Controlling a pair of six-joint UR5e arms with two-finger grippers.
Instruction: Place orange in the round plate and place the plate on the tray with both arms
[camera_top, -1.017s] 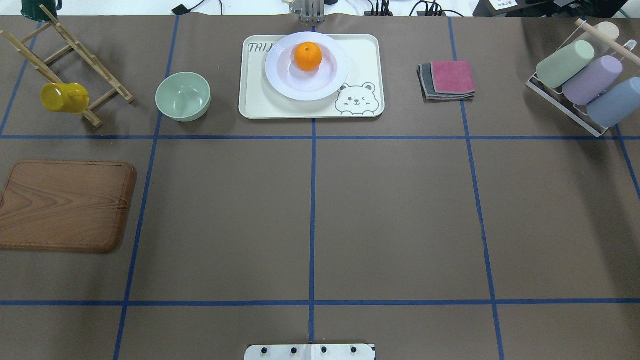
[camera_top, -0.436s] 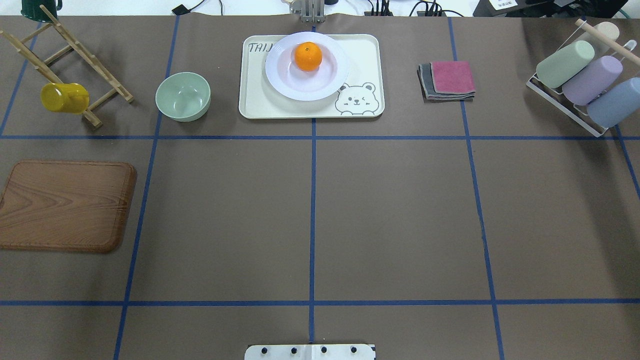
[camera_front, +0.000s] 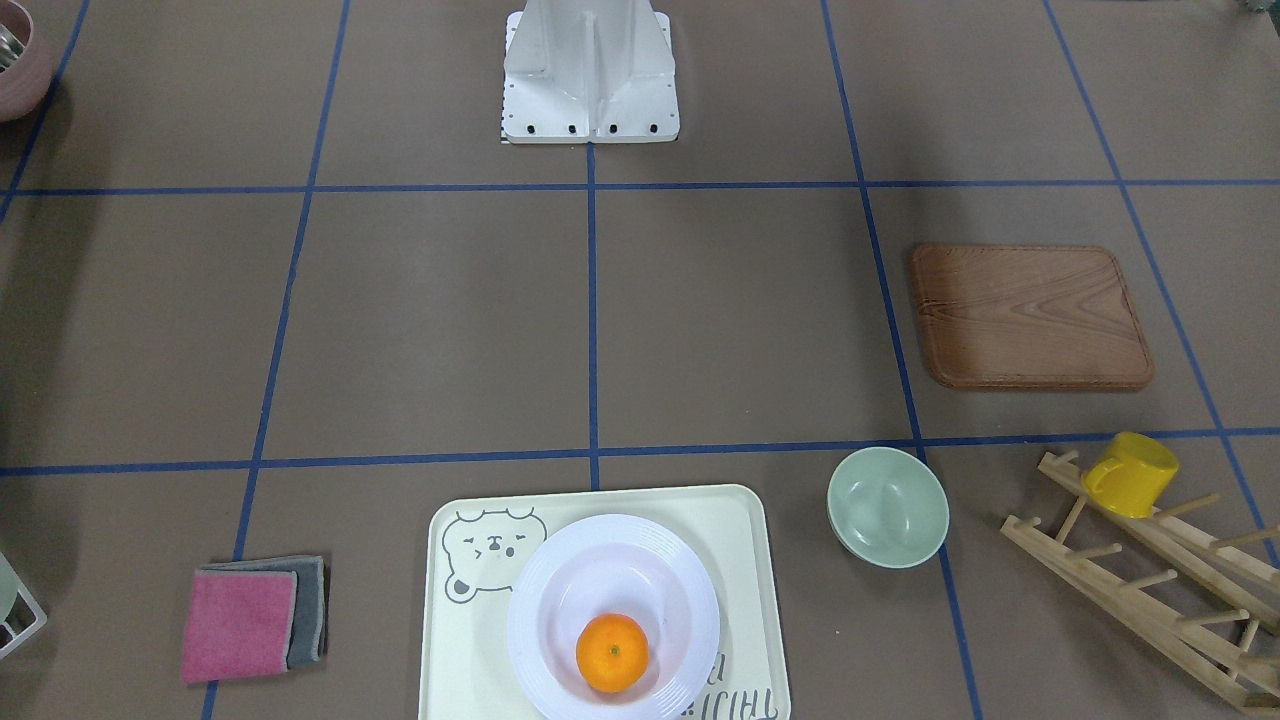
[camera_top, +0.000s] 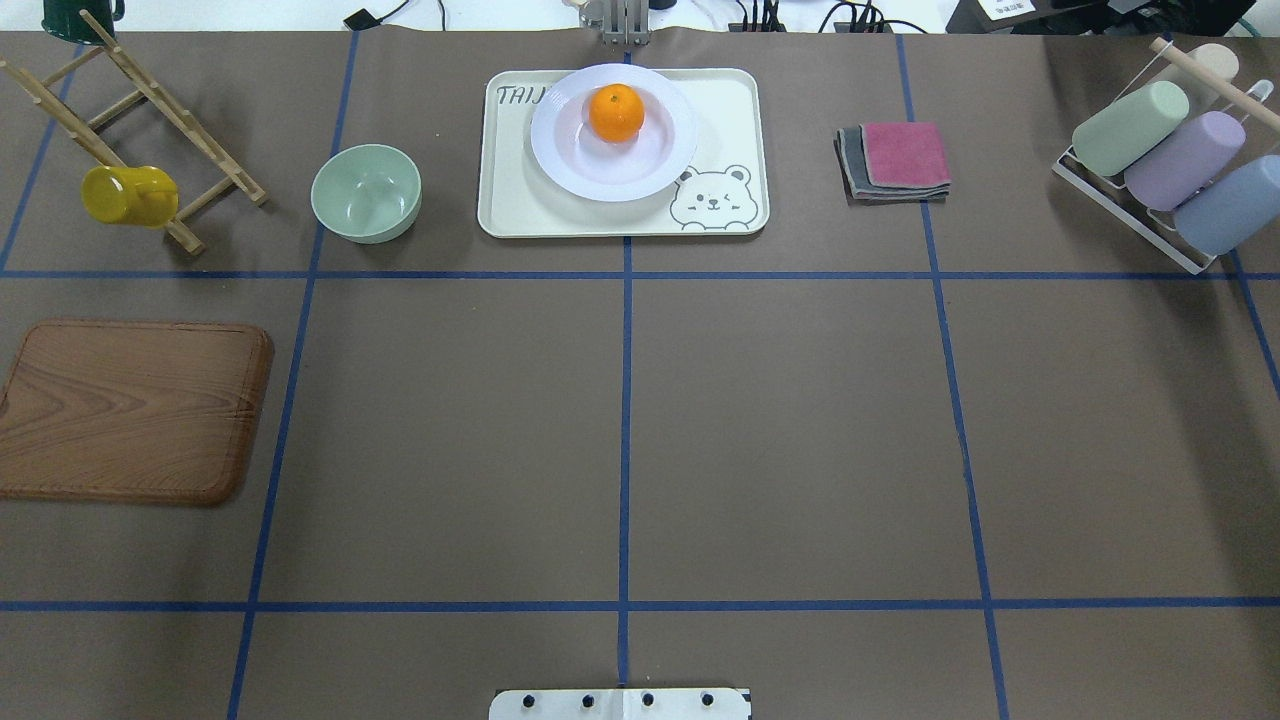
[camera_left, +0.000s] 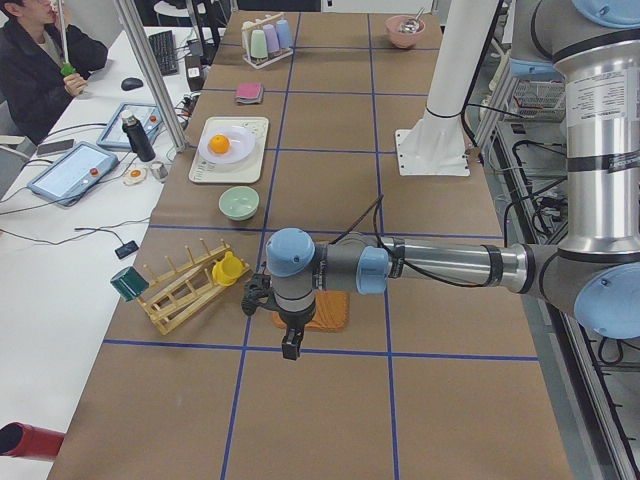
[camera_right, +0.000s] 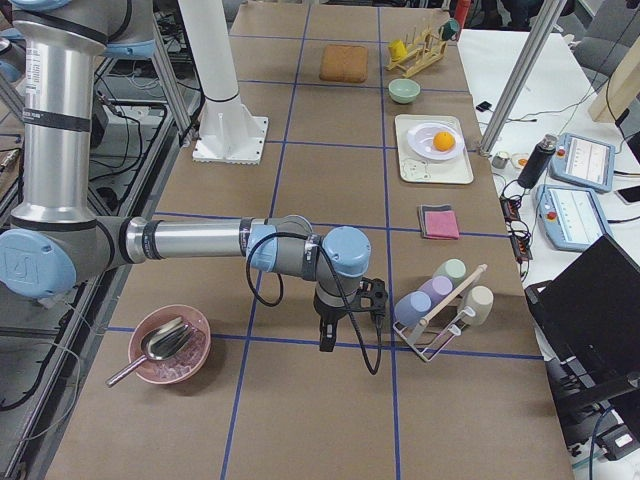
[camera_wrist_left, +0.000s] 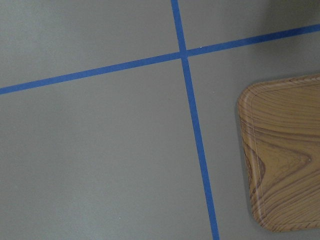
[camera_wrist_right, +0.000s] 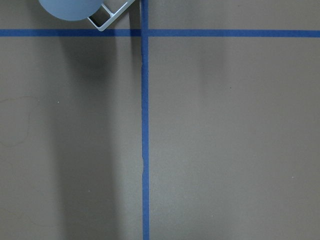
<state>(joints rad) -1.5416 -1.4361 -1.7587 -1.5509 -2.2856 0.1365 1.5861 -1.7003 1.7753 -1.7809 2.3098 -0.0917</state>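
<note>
Orange (camera_top: 615, 112) sits off-centre in round plate (camera_top: 570, 165) on tray (camera_top: 510, 190); any bump could roll it. I can't tell left gripper (camera_left: 291, 350) or right gripper (camera_right: 324, 342) finger state.

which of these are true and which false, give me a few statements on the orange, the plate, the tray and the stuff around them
1. The orange lies in the round plate. True.
2. The round plate sits on the wooden board. False: it sits on the tray.
3. The pale green bowl stands on the tray. False: it stands on the table beside the tray.
4. The yellow mug hangs on the wooden rack. True.
5. A gripper is clamped on the plate's rim. False: the left gripper hangs near the wooden board and the right gripper near the cup rack, both far from the plate.
</note>
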